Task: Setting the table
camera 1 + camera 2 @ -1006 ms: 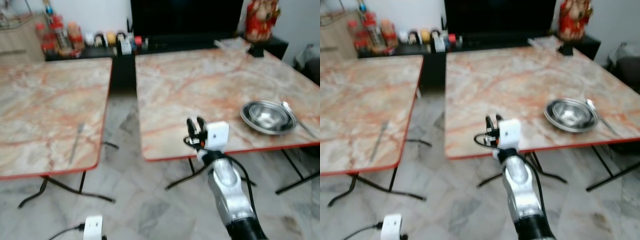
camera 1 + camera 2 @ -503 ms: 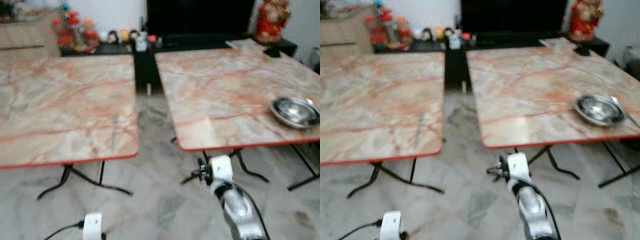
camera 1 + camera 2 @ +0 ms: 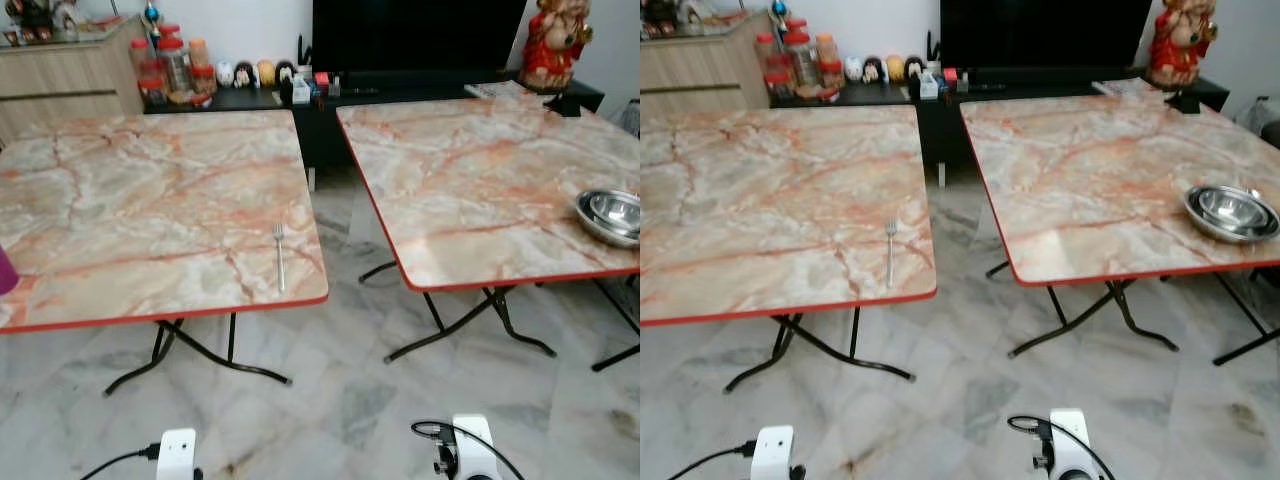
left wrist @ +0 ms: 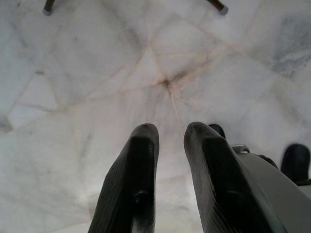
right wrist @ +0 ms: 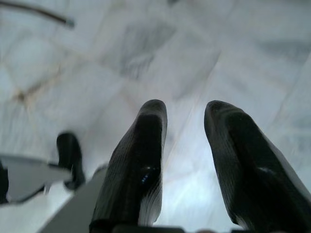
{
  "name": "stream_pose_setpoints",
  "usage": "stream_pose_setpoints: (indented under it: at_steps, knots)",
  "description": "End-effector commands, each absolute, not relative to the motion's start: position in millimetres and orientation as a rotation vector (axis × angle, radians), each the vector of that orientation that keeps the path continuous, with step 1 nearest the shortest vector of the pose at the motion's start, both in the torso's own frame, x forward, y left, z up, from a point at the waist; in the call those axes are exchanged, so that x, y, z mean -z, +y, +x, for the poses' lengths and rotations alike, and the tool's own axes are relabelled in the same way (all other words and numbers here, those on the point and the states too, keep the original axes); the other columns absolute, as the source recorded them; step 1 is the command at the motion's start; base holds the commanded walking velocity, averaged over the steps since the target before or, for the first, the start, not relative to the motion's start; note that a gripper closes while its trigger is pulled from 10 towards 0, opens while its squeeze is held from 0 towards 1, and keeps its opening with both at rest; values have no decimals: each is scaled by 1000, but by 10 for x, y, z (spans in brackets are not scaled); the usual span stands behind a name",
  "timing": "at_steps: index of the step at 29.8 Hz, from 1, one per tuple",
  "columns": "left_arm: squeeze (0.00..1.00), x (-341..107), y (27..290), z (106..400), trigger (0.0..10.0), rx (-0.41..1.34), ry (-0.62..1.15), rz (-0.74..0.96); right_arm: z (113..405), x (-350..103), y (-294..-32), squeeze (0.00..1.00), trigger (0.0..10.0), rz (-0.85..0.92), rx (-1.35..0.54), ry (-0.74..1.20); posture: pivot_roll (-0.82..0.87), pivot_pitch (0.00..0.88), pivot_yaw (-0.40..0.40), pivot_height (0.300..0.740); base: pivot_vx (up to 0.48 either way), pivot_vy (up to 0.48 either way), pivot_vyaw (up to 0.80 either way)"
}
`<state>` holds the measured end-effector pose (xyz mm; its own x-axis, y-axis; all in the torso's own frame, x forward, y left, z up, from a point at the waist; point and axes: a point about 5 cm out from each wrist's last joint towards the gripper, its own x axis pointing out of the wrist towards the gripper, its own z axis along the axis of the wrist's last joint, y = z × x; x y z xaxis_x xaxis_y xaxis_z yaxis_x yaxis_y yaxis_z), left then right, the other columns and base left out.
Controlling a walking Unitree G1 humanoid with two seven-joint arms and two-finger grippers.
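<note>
A silver fork (image 3: 278, 255) lies near the front right corner of the left marble table (image 3: 150, 190). A steel bowl (image 3: 1232, 212) sits by the front right edge of the right marble table (image 3: 1090, 170). Both arms hang low over the floor, and their white wrists show at the bottom of the eye views, the left (image 3: 178, 455) and the right (image 3: 466, 458). In the left wrist view my left gripper (image 4: 170, 131) points at the tiles, fingers slightly apart and empty. My right gripper (image 5: 184, 109) also faces the floor, open and empty.
A gap of marble floor (image 3: 350, 300) runs between the two tables, whose black folding legs (image 3: 200, 350) splay outward. Behind stand a dark TV console with jars and figurines (image 3: 250, 75), a wooden cabinet (image 3: 60, 70) and a red statue (image 3: 555, 40). Something purple (image 3: 5, 272) shows at the left table's edge.
The camera has swung left, bringing the left table and fork to the middle. My right arm, raised before the right table a second ago, has dropped to hang over the floor.
</note>
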<state>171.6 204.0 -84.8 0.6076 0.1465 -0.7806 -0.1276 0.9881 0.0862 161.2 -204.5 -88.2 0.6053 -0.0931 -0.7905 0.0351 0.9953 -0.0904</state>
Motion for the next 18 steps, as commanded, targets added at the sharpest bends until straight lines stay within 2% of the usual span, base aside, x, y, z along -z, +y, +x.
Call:
stream_pose_setpoints:
  at_steps: [1,4,7,18]
  knots:
    - [0,856,2049,1708,10000,-162,923,27,1685,859,-2004,0,10000,-57,69,903,-30,0,33,732,0,0,0]
    - [0,855,2053,1710,10000,-163,923,27,1713,850,-1992,0,10000,-54,70,896,-29,0,32,732,0,0,0]
    - [0,847,2067,1723,10000,-168,920,29,1914,766,-1907,0,10000,-25,57,841,-26,0,32,732,0,256,0]
    - [0,856,2078,1697,10000,-174,925,27,1911,777,-1869,0,10000,-22,50,848,-13,0,37,732,0,264,0]
